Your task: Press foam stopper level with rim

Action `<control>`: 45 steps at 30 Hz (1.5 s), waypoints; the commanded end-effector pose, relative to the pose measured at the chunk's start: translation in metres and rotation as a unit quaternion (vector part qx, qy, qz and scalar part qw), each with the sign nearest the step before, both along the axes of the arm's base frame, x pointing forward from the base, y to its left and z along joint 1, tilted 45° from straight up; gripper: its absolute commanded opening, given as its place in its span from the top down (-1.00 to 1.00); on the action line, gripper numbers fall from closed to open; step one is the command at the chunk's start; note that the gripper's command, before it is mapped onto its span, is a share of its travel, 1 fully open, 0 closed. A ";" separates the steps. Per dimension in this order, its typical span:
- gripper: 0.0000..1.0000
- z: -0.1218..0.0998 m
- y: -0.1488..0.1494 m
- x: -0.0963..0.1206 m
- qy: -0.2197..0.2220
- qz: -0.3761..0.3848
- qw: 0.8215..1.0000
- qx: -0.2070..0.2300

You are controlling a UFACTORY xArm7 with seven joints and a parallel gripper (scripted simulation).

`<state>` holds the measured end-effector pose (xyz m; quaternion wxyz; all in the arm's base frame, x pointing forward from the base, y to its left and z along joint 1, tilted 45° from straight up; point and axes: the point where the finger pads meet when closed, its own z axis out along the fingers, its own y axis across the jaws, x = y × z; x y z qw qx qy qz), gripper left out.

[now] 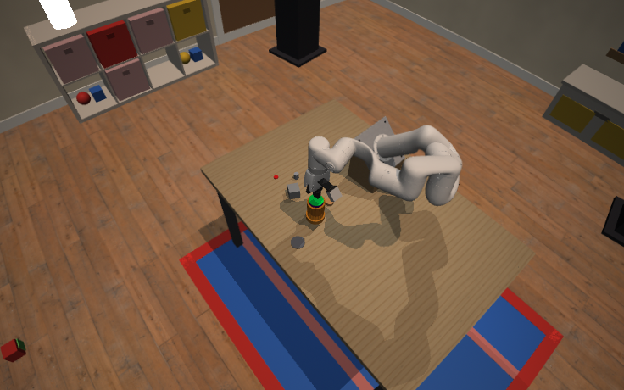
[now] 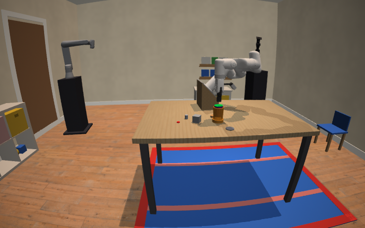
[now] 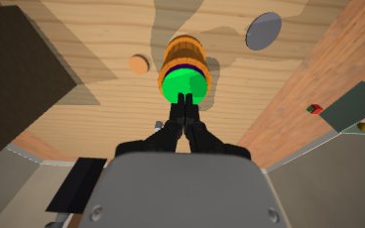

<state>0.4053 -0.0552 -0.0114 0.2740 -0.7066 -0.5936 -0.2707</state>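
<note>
An orange jar (image 1: 315, 213) (image 2: 218, 114) (image 3: 182, 52) stands upright on the wooden table (image 1: 402, 290) (image 2: 172, 133) (image 3: 104, 30). A green foam stopper (image 1: 315, 200) (image 2: 218, 105) (image 3: 183, 85) sits in its mouth, with a purple band showing below it, and its top stands a little above the rim. My gripper (image 1: 315, 193) (image 2: 219, 100) (image 3: 183, 102) is shut and empty. It points straight down over the stopper, with its fingertips a small gap above the green top.
A grey cube (image 1: 293, 191) (image 2: 196, 118), a small grey cylinder (image 1: 296, 175) (image 2: 186, 116) and a red dot (image 1: 275, 177) (image 2: 178, 122) lie left of the jar. A grey disc (image 1: 298, 242) (image 2: 229, 128) (image 3: 263, 31) lies in front. A brown wedge (image 2: 205, 97) (image 3: 15, 74) stands behind.
</note>
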 end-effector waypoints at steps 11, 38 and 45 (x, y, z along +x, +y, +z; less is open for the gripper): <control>1.00 0.001 -0.002 0.000 -0.001 -0.002 1.000 -0.001; 1.00 0.001 -0.004 0.001 -0.001 -0.002 1.000 -0.001; 1.00 -0.005 0.003 0.002 -0.001 -0.002 1.000 -0.001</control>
